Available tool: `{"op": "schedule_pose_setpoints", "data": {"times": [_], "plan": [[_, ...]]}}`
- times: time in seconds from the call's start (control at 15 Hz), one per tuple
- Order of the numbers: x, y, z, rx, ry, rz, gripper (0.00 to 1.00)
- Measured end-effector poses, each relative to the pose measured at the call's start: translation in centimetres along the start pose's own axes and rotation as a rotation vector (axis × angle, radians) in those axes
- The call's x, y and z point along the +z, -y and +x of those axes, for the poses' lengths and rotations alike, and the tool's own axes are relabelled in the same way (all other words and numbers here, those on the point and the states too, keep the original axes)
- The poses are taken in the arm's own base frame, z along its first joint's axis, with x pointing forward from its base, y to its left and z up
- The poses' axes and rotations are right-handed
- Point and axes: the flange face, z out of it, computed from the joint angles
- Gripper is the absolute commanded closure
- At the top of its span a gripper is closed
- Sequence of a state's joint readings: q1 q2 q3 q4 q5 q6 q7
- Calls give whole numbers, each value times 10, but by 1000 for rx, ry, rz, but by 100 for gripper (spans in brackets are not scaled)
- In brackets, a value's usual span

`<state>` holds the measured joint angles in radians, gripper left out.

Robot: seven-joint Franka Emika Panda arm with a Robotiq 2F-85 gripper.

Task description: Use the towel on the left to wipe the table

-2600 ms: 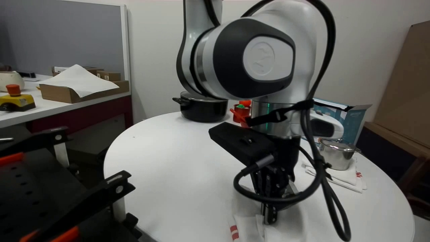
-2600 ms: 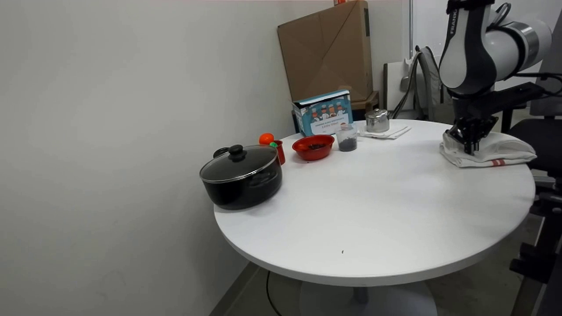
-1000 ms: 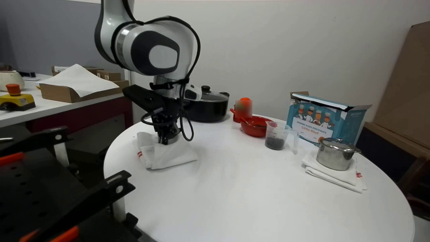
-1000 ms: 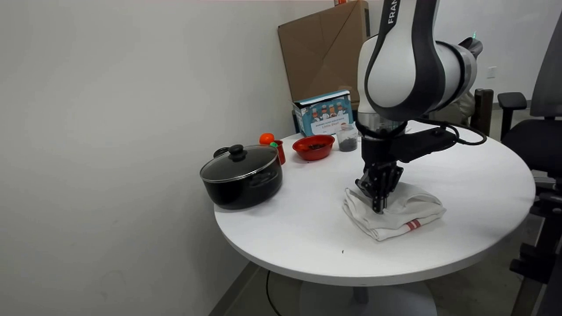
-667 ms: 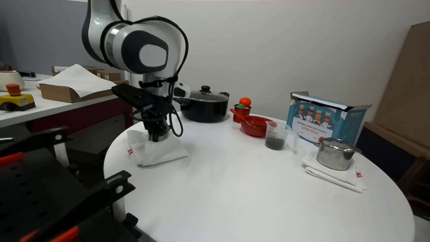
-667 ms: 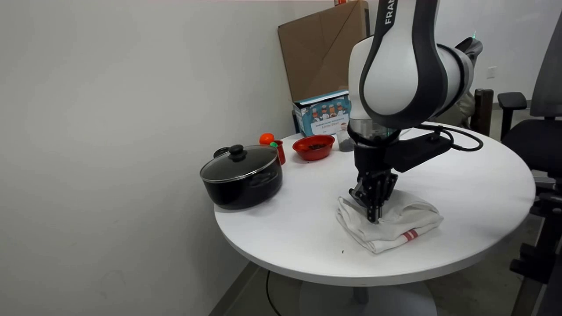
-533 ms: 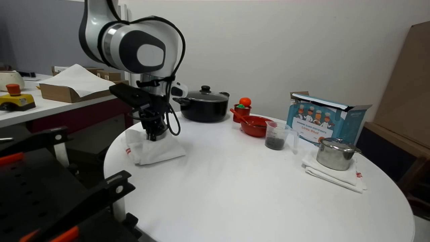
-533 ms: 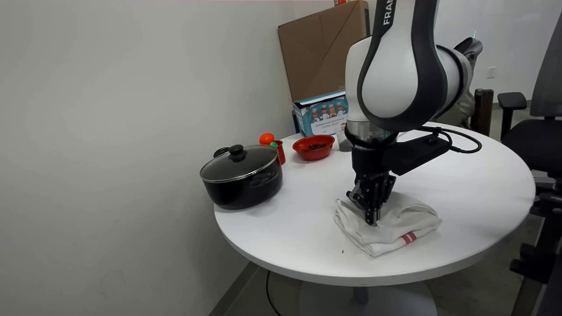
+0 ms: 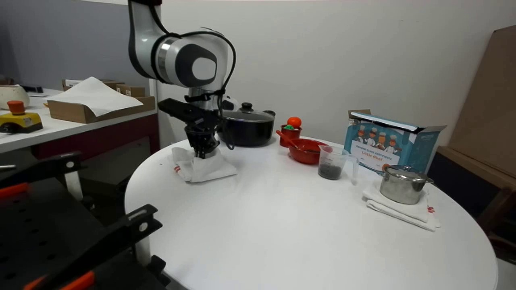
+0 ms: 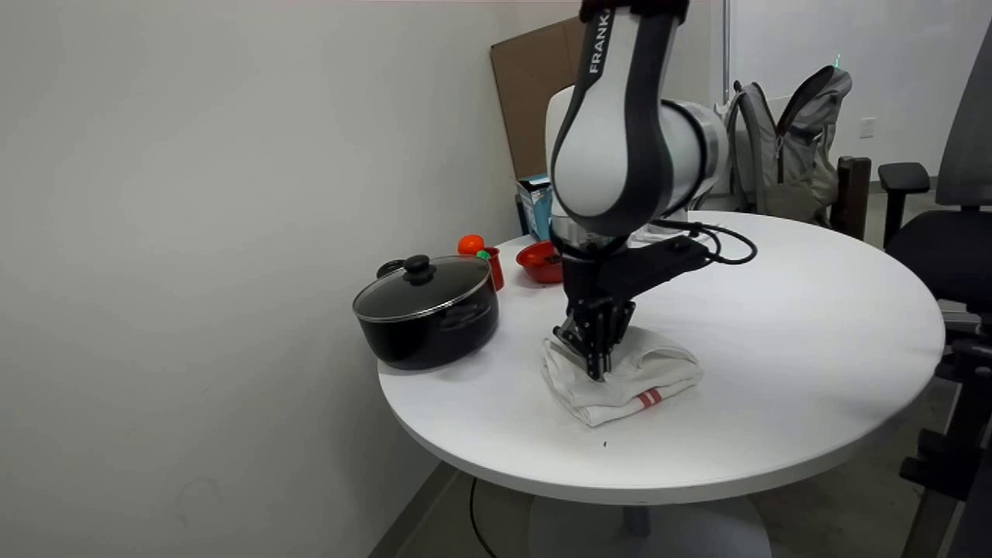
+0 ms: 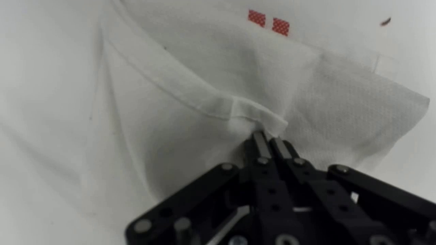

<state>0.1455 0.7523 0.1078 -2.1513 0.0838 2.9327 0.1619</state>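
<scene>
Gripper (image 10: 601, 373) and white towel (image 10: 632, 387) have shifted together across the table (image 10: 806, 333) since the previous frame, now nearer the black lidded pot (image 10: 430, 333), which sits where it was. Towel lies on the table, folded and rumpled, under the downward-pointing gripper in both exterior views. Fingers (image 11: 261, 144) nearly together, only a thin gap, pinching cloth at the tips; exactly how much towel is between them is hidden. Wrist view: a raised hem runs right up to the tips, towel spreads out on both sides and past them, two red marks well beyond, close to the towel's far edge. Dark speck (image 11: 385, 22) on the table near that edge, apart from the cloth. Second towel (image 9: 407, 210), folded, well apart, metal pot (image 9: 403, 187) standing on it. Red bowl (image 9: 305, 154) beside a measuring cup (image 9: 331, 163) with dark contents; printed box (image 9: 375, 145) near the cup. Red cup (image 9: 291, 136) between bowl and black pot, orange ball (image 9: 294, 122) at its top. None of these has moved.
</scene>
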Motion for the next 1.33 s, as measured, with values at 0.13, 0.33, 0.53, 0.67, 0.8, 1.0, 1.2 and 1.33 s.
{"op": "schedule_pose_setpoints", "data": {"times": [0.13,0.33,0.53,0.67,0.8,1.0,1.2,1.33], "plan": [[1,4,29,-2,-14,-2,92],[1,7,69,3,-29,-1,92],[1,6,102,12,-35,-1,92],[1,2,120,21,-36,-4,92],[0,-9,136,37,-37,-11,92],[-3,-39,157,77,-46,-29,92],[-8,-80,172,124,-62,-56,92],[-11,-106,179,153,-75,-75,92]]}}
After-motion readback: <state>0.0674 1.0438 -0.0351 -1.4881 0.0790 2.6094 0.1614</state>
